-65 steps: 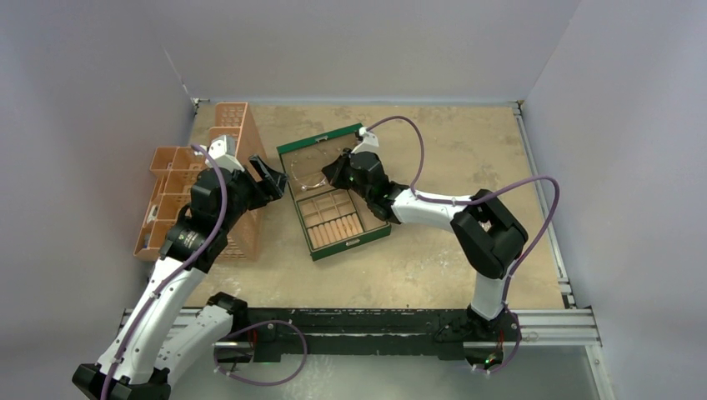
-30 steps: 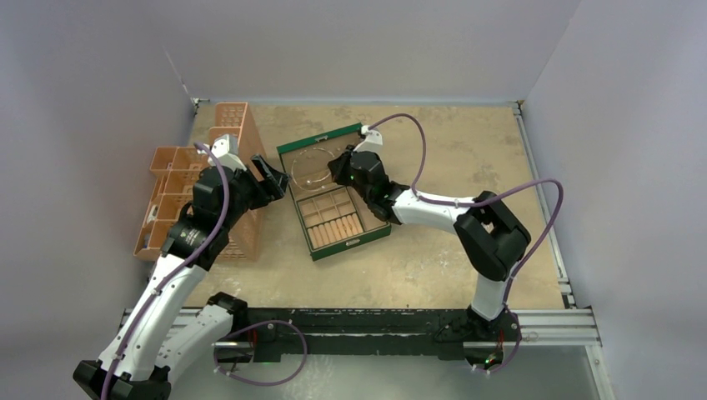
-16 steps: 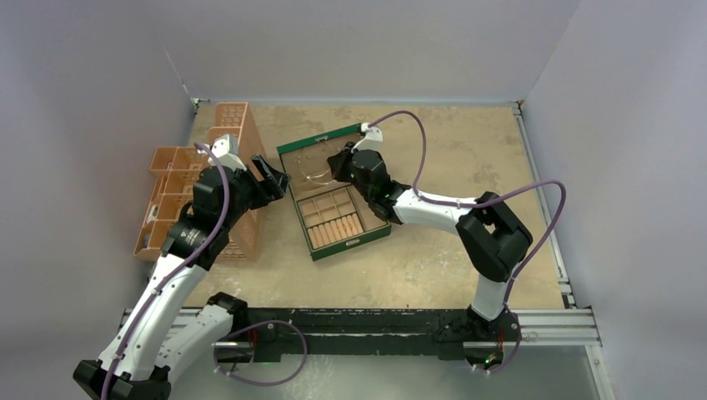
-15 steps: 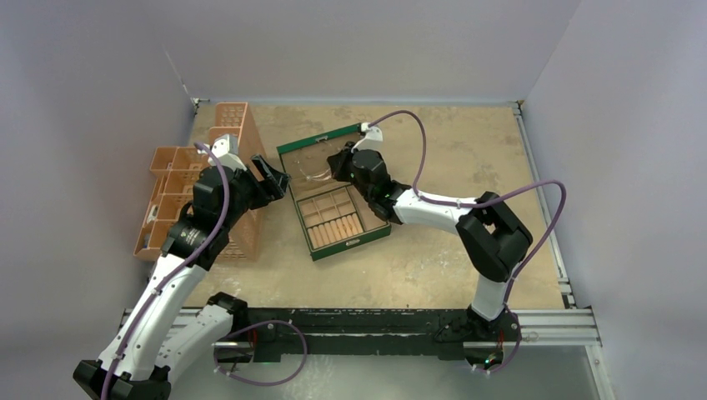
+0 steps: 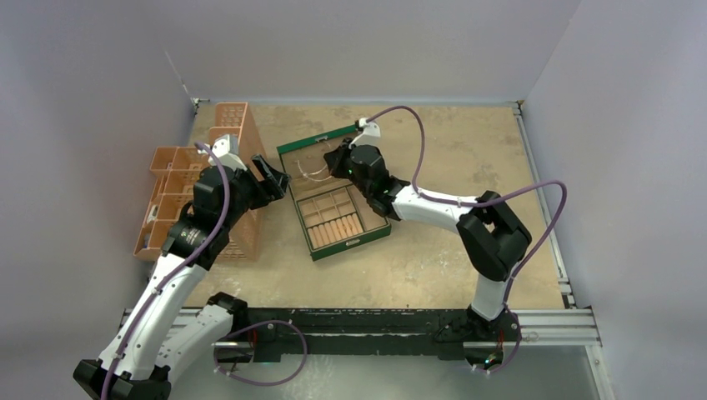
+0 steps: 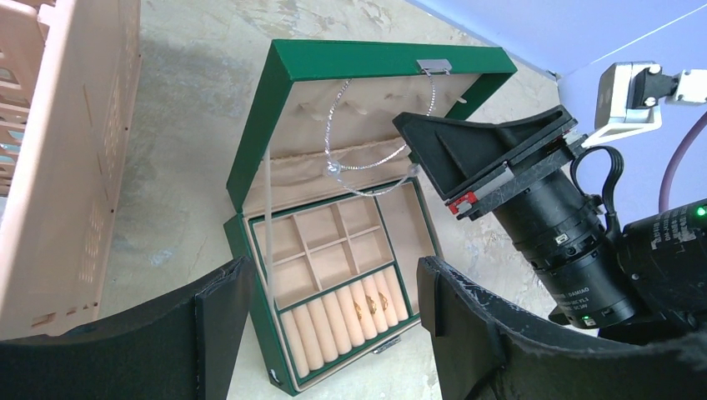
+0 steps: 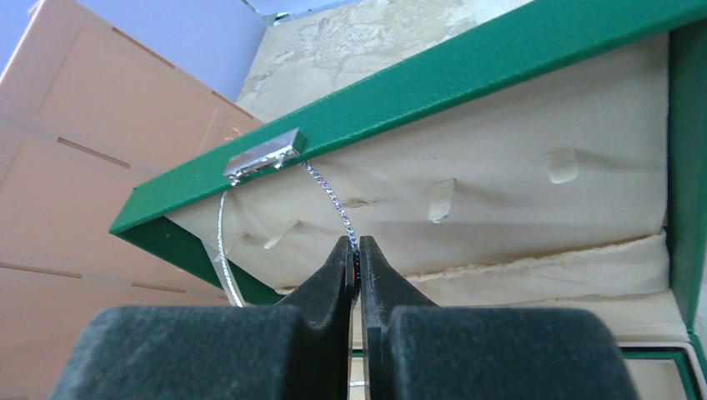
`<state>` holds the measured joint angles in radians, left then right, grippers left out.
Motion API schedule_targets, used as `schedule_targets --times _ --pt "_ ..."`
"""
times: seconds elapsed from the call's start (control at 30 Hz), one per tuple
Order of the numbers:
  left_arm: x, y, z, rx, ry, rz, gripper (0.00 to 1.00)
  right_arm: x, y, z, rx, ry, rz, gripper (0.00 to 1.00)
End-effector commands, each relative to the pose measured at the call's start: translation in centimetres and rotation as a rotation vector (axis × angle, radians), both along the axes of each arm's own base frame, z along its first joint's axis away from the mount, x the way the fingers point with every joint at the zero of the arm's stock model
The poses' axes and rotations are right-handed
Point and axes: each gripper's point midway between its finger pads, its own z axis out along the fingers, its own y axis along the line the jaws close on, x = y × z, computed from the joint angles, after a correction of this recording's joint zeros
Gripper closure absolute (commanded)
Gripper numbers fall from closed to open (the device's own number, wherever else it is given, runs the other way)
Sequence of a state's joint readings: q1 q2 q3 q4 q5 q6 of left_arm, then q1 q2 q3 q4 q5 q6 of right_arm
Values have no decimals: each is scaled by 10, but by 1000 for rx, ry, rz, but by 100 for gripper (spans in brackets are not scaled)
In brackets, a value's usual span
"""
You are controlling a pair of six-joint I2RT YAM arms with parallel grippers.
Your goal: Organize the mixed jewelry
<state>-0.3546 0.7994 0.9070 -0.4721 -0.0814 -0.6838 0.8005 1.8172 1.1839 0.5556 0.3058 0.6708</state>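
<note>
While your R gripper (image 7: 357, 250) is clamped on the chain (image 7: 331, 200), that chain drapes over the lid's (image 7: 467, 62) top edge by the clasp (image 7: 263, 156), loop hanging inside. Your L gripper (image 6: 333, 275) hovers w/ fingers wide apart, left of box (image 5: 353, 243).

Straight down onto the green jewelry box (image 5: 352, 243) the way is open — its compartment tray (image 6: 325, 258) lies uncovered. From behind, no chance: the lid (image 6: 383, 60) stands raised like a wall. Across its padded face hangs the silver chain (image 7: 333, 204), and the right gripper (image 7: 357, 243) sits pinched on it there, with the right arm (image 5: 429, 204) crowding the box's right flank. On the left, the left gripper (image 6: 333, 271), jaws spread wide, fills the narrow lane between box and peach crate (image 6: 75, 150). Widest room — the bare table (image 5: 450, 150) far right, and the strip in front of the box.
</note>
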Motion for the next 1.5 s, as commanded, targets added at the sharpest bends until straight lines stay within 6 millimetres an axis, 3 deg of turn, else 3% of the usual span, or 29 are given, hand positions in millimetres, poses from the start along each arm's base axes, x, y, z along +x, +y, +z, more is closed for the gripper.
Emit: schedule_targets --times 0.0,0.3,0.53,0.83,1.23,1.47 --pt "5 1 21 -10 -50 10 29 -2 18 21 83 7 56 96" --pt "19 -22 -4 -122 77 -5 29 -11 25 9 125 74 93 97" --pt "45 -37 -20 -195 109 11 30 -14 19 15 155 68 79 97" --pt "71 -29 -16 -199 44 96 36 -10 3 12 152 66 0 97" --pt "94 -19 -53 -127 71 181 51 -10 -7 32 192 -10 -25 96" --pt "99 -19 -65 -110 92 196 62 -9 -3 26 179 5 -16 96"
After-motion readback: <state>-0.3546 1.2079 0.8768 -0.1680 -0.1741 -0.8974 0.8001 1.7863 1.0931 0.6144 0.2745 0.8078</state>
